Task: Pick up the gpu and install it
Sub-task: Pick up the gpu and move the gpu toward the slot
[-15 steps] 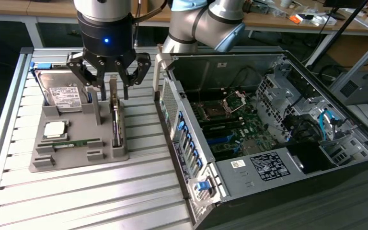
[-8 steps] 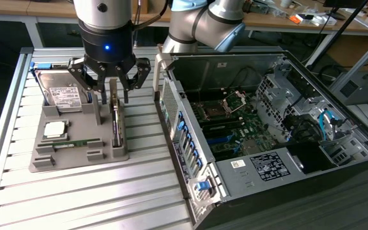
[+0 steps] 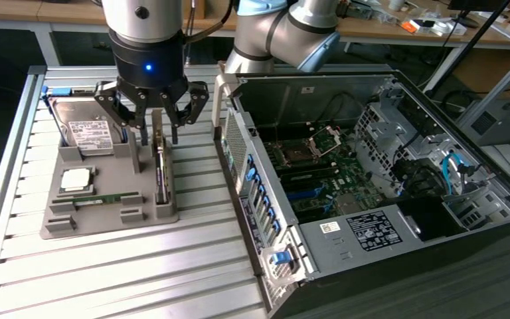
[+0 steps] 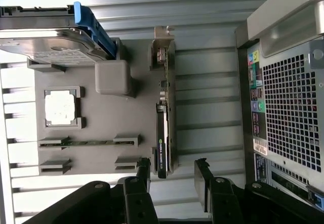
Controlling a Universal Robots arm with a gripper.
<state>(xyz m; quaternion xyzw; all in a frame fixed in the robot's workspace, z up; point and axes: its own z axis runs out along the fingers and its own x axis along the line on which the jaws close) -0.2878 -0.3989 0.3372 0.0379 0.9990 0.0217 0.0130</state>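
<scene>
The gpu (image 3: 160, 174) is a thin dark card with a silvery metal edge. It stands on its edge in a slot along one side of the grey holder (image 3: 104, 216). My gripper (image 3: 156, 135) hangs open over the card, toward the end opposite its bracket, one finger on each side and neither touching it. In the wrist view the gpu (image 4: 163, 128) runs lengthwise toward my gripper (image 4: 172, 169). Its near end lies between the two black fingertips (image 4: 201, 173), closer to one of them. Nothing is held.
The holder (image 4: 132, 118) also carries a silver hard drive (image 3: 91, 133), a square processor (image 3: 76, 178) and a slim green memory stick (image 3: 104, 197). The open computer case (image 3: 370, 179) stands close by on the exterior view's right, on the slatted metal table (image 3: 104, 286).
</scene>
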